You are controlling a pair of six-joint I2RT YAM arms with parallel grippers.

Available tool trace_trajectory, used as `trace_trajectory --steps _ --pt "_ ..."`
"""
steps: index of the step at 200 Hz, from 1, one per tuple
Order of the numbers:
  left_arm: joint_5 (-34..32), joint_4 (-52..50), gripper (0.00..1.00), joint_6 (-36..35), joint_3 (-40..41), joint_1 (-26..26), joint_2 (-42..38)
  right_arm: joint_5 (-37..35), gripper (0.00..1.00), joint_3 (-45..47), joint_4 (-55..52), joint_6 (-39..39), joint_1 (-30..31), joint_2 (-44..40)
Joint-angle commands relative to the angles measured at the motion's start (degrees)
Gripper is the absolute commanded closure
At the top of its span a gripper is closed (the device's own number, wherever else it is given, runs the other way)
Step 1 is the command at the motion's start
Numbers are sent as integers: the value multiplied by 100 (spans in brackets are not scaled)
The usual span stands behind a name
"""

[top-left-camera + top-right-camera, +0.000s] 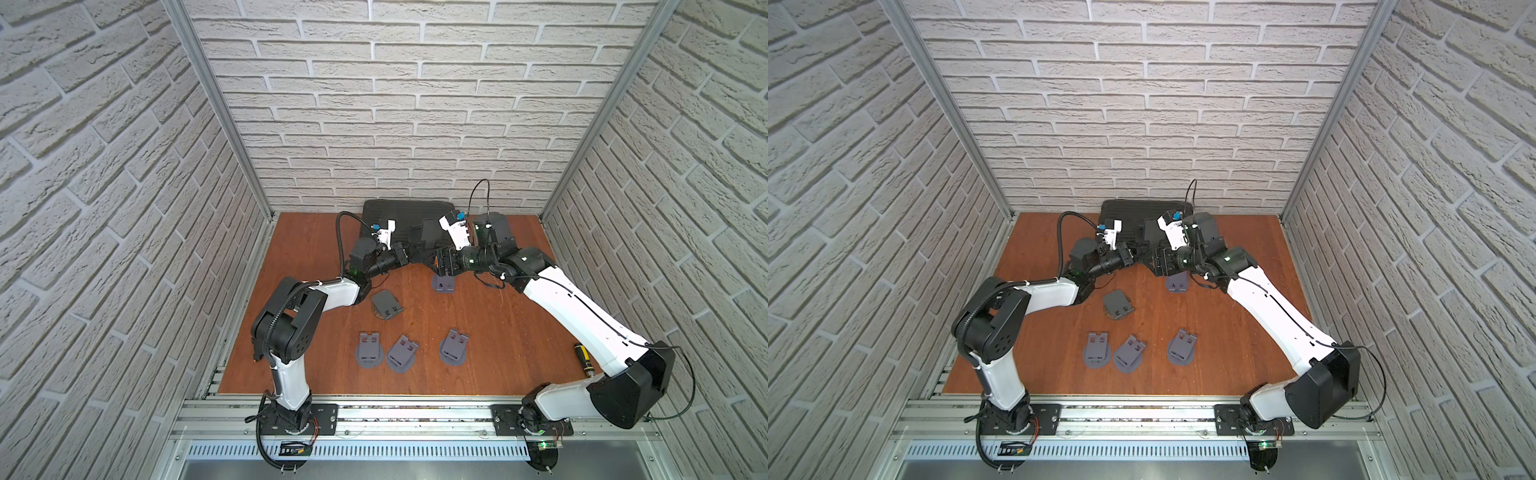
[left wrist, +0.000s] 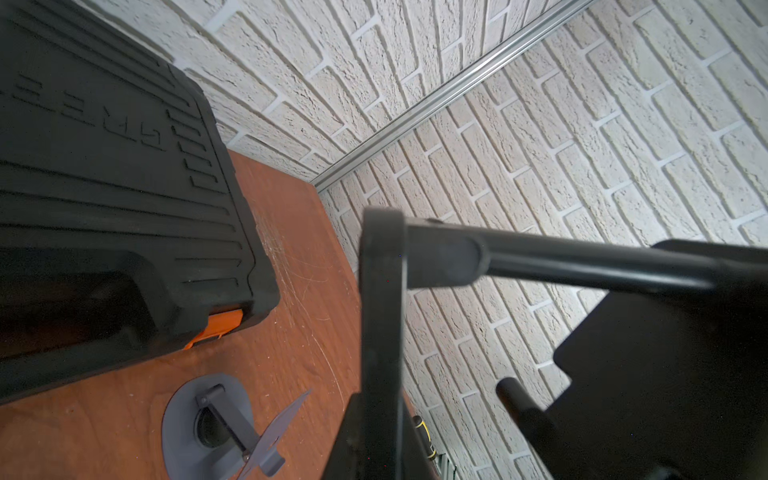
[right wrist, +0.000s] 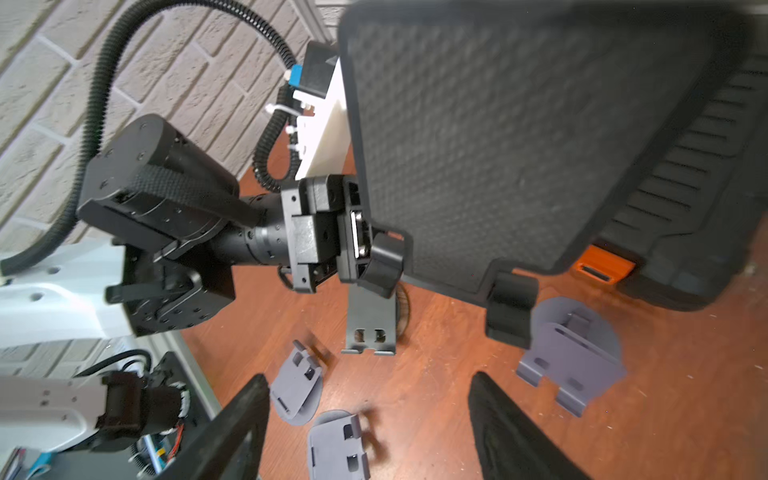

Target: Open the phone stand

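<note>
Right wrist view: phone stand [image 3: 498,145] aloft over counter [image 3: 436,374], in front of tool case [image 3: 685,208]. Left fingers [image 3: 351,266] clamped on stand's lower lip; right fingers [image 3: 503,428] wide, empty, near stand. Likely risk: one-corner grip lets stand pivot or slip, dropping onto grey parts [image 3: 569,353]. Probable cause: off-centre push by right fingers.

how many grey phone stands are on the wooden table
5 grey plastic phone stands: left front stand, middle front stand, right front stand, fourth stand behind them, fifth stand farther back, to the right. Others may be hidden.
</note>
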State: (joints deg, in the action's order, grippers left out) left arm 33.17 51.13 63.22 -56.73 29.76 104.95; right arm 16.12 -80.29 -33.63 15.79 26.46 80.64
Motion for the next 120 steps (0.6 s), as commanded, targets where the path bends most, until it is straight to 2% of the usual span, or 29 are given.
trace_trajectory --steps 1,48,120 --pt "-109 116 100 -354 -23 91 -326 -774 20 -347 -98 184 75 -63" --pt "-109 168 100 -352 -22 166 -308 -1180 9 -691 -258 282 94 255" --pt "-82 265 100 -297 -14 259 -255 -1252 8 -969 -27 527 87 729"
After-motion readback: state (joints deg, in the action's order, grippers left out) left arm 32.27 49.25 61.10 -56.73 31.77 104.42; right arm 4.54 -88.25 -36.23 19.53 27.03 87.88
